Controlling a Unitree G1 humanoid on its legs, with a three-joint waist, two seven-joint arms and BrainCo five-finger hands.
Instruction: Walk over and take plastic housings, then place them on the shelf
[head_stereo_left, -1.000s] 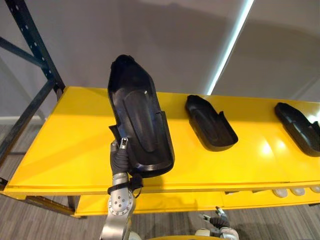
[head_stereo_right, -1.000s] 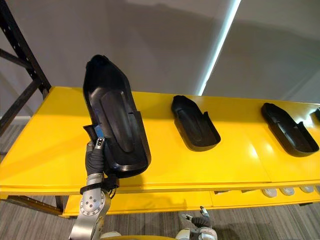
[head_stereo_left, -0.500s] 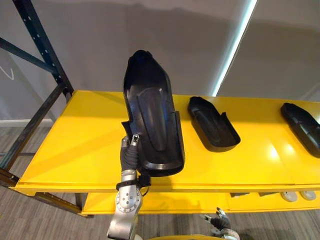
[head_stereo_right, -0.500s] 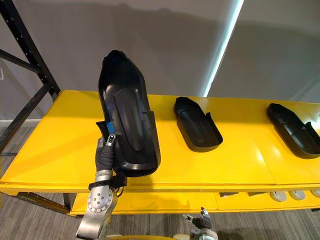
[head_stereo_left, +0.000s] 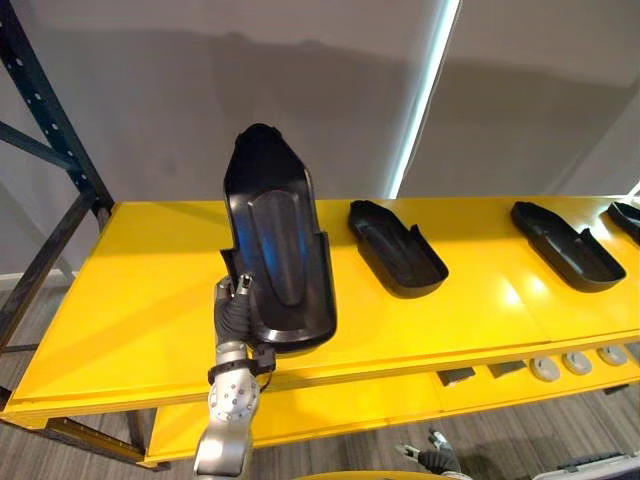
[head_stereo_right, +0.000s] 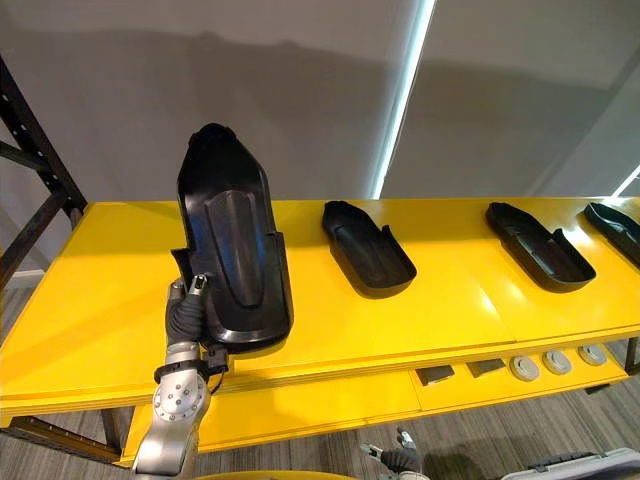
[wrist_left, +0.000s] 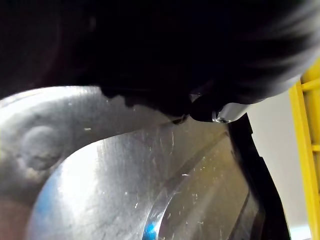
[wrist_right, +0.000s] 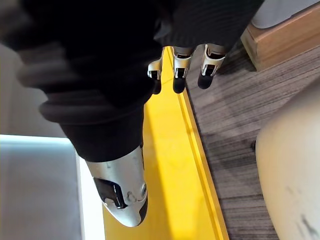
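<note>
Left hand (head_stereo_left: 236, 312) clamped on lower edge of housing (head_stereo_left: 275, 240), held upright over shelf (head_stereo_left: 130, 290); slip or tipping risked by top-heavy edge grip. Right hand (wrist_right: 181, 60) relaxed, idle.

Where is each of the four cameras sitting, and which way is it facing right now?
Left eye view: on the head, looking down at the yellow shelf; the left hand shows at lower left, gripping the held housing.
Right eye view: beside it, same scene, slightly offset.
Left wrist view: on the left wrist, close against the held housing; one dark-tipped finger shows.
Right wrist view: on the right wrist, looking along the right hand, fingers straight, toward the floor.
Shared: eye views and left wrist view show the held housing.
</note>
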